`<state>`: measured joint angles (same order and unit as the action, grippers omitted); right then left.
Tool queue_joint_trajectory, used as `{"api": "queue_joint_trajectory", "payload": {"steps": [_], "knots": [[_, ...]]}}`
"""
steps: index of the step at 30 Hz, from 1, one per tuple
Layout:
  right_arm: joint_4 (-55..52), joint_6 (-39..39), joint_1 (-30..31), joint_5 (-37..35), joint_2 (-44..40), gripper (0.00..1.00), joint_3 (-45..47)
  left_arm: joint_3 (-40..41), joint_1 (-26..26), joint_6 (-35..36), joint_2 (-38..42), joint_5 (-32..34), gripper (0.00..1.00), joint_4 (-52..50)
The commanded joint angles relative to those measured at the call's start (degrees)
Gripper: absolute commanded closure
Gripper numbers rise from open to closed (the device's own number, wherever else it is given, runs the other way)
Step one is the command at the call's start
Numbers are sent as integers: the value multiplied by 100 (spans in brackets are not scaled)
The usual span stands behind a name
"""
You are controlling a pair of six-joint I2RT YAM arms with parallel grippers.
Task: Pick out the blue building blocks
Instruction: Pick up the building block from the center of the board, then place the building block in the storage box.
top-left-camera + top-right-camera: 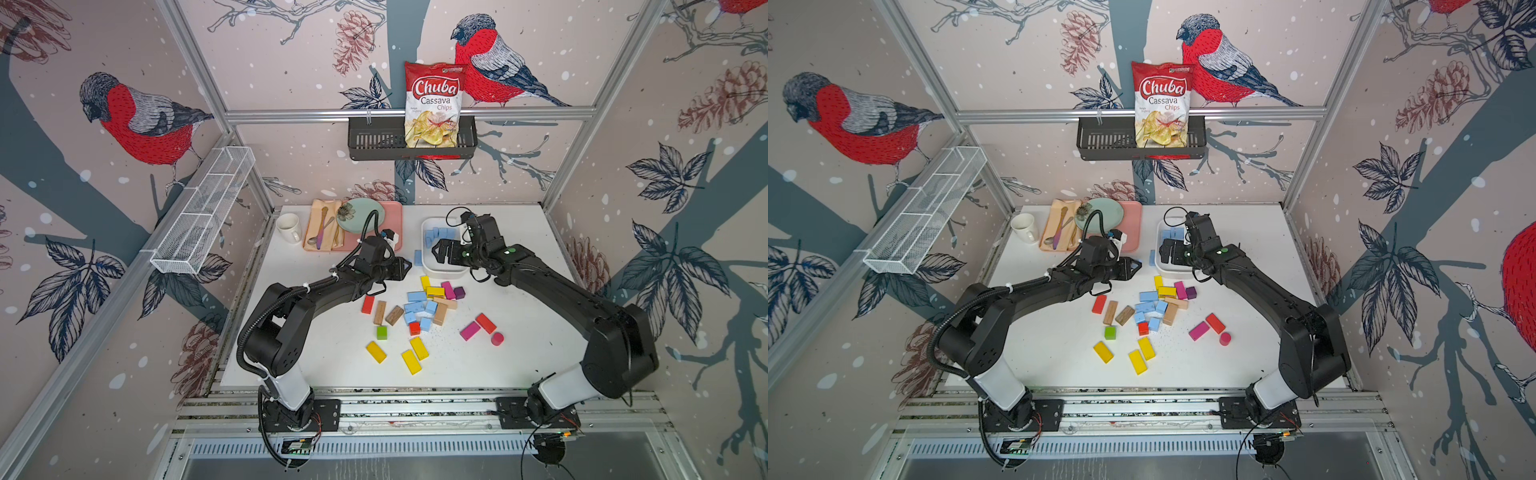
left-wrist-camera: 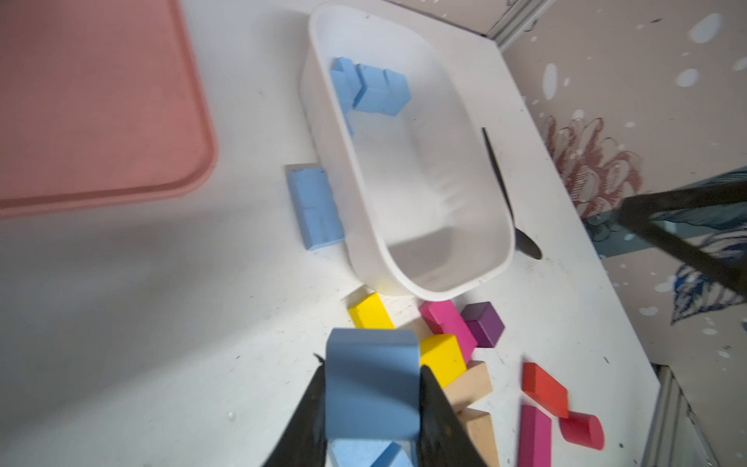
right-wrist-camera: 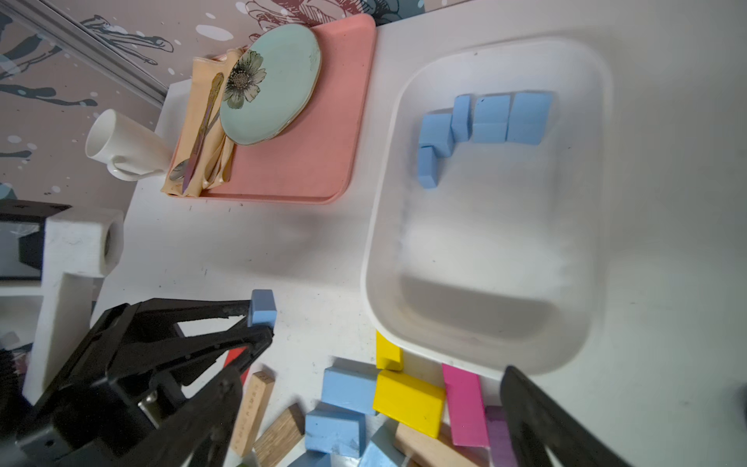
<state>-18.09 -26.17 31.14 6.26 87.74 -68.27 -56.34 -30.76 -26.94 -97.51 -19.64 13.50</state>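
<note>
Robot lab cell: aluminium frame, bird-print wall panels, two arms on base rails, white tabletop.

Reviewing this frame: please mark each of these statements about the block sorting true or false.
1. The left gripper is shut on a blue block. True.
2. The white bin is empty. False: several sorted blue blocks lie at one end of it.
3. A blue bar lies on the table outside the bin, right beside its wall. True.
4. The right gripper holds a block. False: it is open above the bin with nothing between its jaws.
5. No blue is left in the mixed pile. False: several loose blue blocks lie among the other colours.
</note>
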Motion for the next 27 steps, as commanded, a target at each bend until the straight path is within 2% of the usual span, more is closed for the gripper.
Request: {"api": "queue_joint_trajectory", "payload": {"steps": [1, 9, 19, 27], "knots": [[223, -356, 199, -5, 121, 5, -104, 138, 18, 44, 107, -616, 88, 870], [290, -630, 538, -81, 419, 17, -263, 434, 9, 113, 320, -904, 88, 1339], [282, -762, 752, 20, 664, 33, -450, 492, 9, 215, 410, -858, 88, 1328], [349, -827, 841, 215, 809, 52, -553, 518, 9, 267, 461, -815, 88, 1304]]}}
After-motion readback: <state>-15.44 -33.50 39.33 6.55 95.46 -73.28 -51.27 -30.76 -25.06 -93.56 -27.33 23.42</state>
